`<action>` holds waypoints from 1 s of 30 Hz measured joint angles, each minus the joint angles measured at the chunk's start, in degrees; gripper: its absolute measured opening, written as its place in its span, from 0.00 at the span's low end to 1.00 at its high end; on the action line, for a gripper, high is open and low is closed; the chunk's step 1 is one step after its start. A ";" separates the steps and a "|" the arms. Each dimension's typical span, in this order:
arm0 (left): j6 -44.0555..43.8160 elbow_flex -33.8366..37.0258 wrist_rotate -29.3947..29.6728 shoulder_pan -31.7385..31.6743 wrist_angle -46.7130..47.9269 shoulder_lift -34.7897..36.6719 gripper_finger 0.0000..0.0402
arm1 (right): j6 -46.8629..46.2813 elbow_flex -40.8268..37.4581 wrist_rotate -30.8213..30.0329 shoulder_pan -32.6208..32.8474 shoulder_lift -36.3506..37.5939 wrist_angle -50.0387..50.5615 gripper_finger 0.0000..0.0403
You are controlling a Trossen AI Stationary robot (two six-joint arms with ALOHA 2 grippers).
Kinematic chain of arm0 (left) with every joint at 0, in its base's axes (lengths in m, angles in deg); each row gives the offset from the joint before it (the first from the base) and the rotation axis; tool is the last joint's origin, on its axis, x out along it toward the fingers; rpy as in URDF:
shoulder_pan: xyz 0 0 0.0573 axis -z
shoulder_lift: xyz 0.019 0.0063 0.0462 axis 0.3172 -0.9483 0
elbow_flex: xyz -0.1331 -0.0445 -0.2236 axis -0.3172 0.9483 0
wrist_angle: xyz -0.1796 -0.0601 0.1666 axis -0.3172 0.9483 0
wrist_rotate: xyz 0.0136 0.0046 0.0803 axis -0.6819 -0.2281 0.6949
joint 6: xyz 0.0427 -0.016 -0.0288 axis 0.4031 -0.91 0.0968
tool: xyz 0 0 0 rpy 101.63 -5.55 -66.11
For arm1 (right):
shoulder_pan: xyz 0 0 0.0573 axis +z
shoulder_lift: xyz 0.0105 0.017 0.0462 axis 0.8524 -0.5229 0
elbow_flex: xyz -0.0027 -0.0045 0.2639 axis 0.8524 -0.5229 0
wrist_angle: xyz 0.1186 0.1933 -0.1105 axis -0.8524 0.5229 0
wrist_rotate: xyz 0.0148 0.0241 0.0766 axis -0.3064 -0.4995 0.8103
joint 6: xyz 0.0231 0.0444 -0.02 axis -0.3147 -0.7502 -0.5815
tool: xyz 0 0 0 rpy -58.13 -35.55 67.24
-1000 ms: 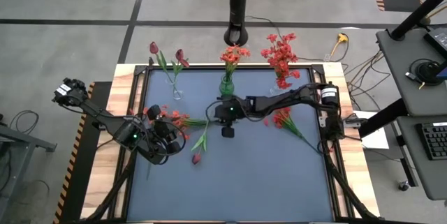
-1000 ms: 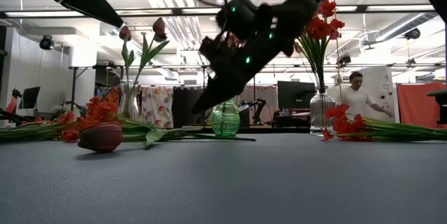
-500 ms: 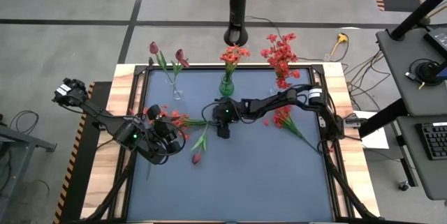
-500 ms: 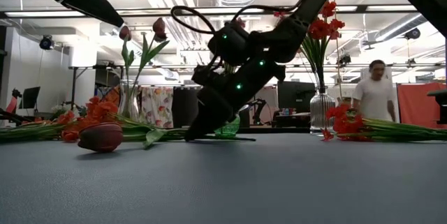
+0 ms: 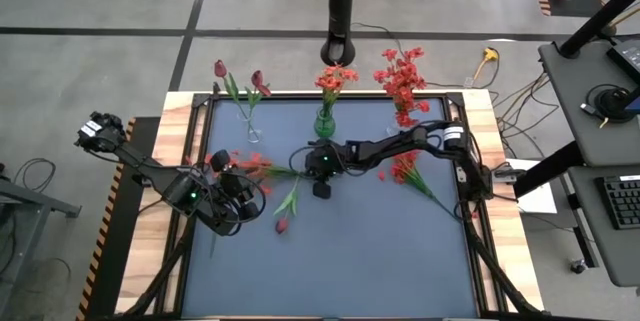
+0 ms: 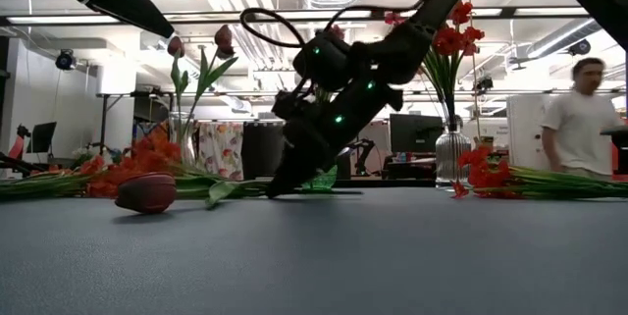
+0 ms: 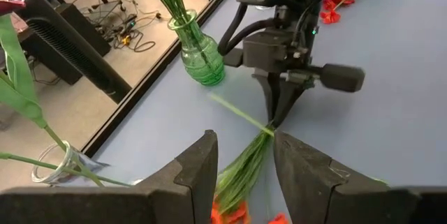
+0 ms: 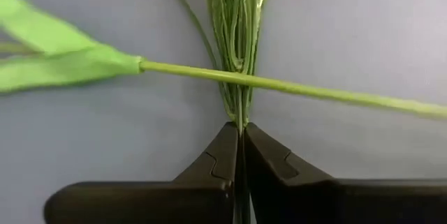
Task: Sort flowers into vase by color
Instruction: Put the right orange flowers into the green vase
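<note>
An orange-red flower [image 5: 252, 168] lies on the blue mat with its bundle of green stems [image 7: 246, 165] pointing toward the table's middle. My right gripper [image 8: 239, 132] is down at the mat [image 6: 276, 191], shut on the free end of that bundle. My left gripper [image 7: 244, 153] is open near the bloom end [image 5: 240, 183], held well above the stems. A maroon tulip [image 5: 284, 211] lies beside them, and its stem [image 8: 293, 88] crosses over the bundle just ahead of my right fingers. My right gripper pinches the free end of the orange-red flower's stem bundle [image 8: 239, 116] between its two fingertips. The fingers slant down from the table's right side, in line with the stems. The bundle lies on the mat, under the tulip's stem.
At the far edge stand a clear vase with maroon tulips [image 5: 252, 133], a green vase with orange blooms [image 5: 325, 121] and a clear vase with red flowers [image 5: 405, 111]. More red flowers [image 5: 408, 173] lie on the mat under my right arm. A person [image 6: 581, 119] walks behind the table.
My right gripper has dropped to the mat, ending at the stem end of the lying orange-red flower. In the low view the lying blooms and the tulip bud have shifted slightly.
</note>
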 joint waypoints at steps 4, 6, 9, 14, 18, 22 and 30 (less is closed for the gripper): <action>0.24 0.00 0.00 0.00 -0.03 0.00 0.31 | 3.35 1.69 -0.21 1.03 3.52 7.93 0.03; 0.39 0.00 0.00 0.02 -0.05 0.00 0.31 | 5.85 3.22 -2.50 2.04 5.41 11.11 0.03; 0.42 0.00 0.52 0.01 -0.06 0.00 0.31 | 11.09 5.46 -9.18 4.25 7.30 16.04 0.03; 0.42 0.00 0.89 0.02 -0.09 0.00 0.31 | 19.17 8.25 -20.46 8.22 8.30 18.26 0.03; 0.42 0.00 0.96 0.02 -0.12 0.00 0.31 | 25.38 9.85 -32.11 10.81 8.99 16.94 0.03; 0.42 0.00 1.01 0.02 -0.12 0.00 0.31 | 28.92 12.07 -36.20 12.13 8.93 17.26 0.03; 0.67 -0.91 5.23 0.02 -0.38 0.00 0.31 | 33.60 14.78 -43.38 12.53 8.94 17.37 0.03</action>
